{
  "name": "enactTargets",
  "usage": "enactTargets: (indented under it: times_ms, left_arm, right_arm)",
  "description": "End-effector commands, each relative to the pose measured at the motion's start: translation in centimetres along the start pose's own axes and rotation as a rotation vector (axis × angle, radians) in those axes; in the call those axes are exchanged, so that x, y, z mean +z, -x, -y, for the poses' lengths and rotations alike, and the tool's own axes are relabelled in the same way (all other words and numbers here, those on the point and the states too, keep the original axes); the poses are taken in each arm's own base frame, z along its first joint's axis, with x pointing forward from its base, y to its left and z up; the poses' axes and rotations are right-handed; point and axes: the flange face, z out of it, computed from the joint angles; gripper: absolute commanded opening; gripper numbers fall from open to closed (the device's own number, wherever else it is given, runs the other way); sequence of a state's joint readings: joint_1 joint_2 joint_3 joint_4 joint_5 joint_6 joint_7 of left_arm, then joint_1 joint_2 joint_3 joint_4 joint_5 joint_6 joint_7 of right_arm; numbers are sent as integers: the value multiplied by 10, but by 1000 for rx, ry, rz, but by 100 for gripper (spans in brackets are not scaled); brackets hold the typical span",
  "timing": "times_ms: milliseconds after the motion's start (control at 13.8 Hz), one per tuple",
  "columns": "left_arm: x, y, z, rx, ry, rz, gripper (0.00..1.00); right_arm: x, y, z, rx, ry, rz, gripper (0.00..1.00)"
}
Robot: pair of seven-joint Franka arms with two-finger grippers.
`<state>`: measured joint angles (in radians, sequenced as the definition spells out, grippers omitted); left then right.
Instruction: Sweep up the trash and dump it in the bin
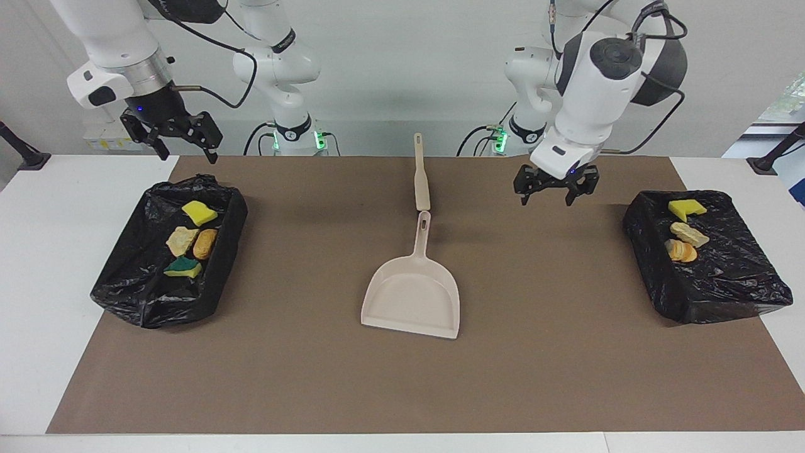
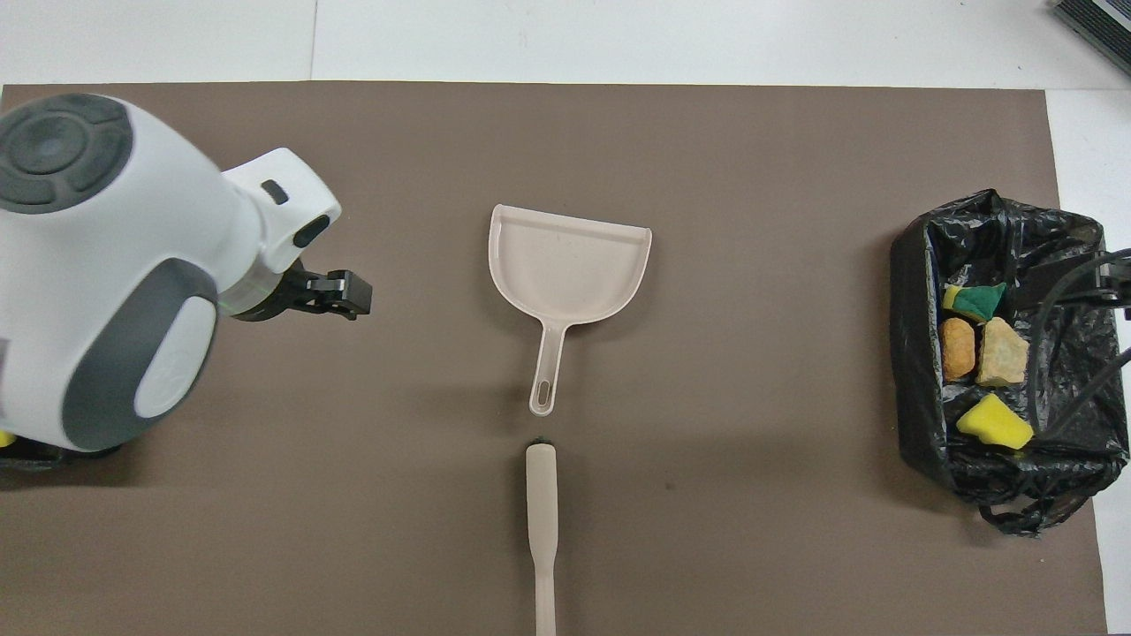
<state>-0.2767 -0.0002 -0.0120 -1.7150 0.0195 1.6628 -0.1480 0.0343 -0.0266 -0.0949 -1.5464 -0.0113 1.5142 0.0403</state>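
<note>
The trash lies in two black-lined bins. The bin (image 1: 126, 296) at the right arm's end holds several pieces: a yellow sponge (image 1: 199, 212), a beige lump (image 1: 182, 240), an orange croquette (image 1: 204, 243) and a green-and-yellow sponge (image 1: 183, 267). The bin (image 1: 729, 289) at the left arm's end holds a yellow sponge (image 1: 685, 207), a beige lump (image 1: 688, 233) and an orange piece (image 1: 681, 251). My left gripper (image 1: 555, 187) hangs open and empty over the mat, between the dustpan and that bin. My right gripper (image 1: 178, 135) waits open above the other bin.
The beige dustpan (image 1: 412, 296) lies flat mid-mat, its handle pointing toward the robots. The beige brush (image 1: 420, 173) lies in line with that handle, nearer to the robots. The brown mat (image 1: 566, 377) covers most of the white table.
</note>
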Motion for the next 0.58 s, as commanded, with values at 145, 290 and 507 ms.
enactTargets:
  times_ms: [145, 290, 507]
  left_arm:
    - [-47, 45, 79, 112, 9, -23, 100]
    - [-72, 46, 92, 97, 6, -36, 100]
    - [-99, 44, 95, 95, 3, -48, 100]
  right_arm:
    - [-1, 6, 2, 13, -17, 3, 100]
    - [-2, 6, 2, 12, -17, 1, 100]
    - [-1, 6, 2, 13, -17, 3, 100]
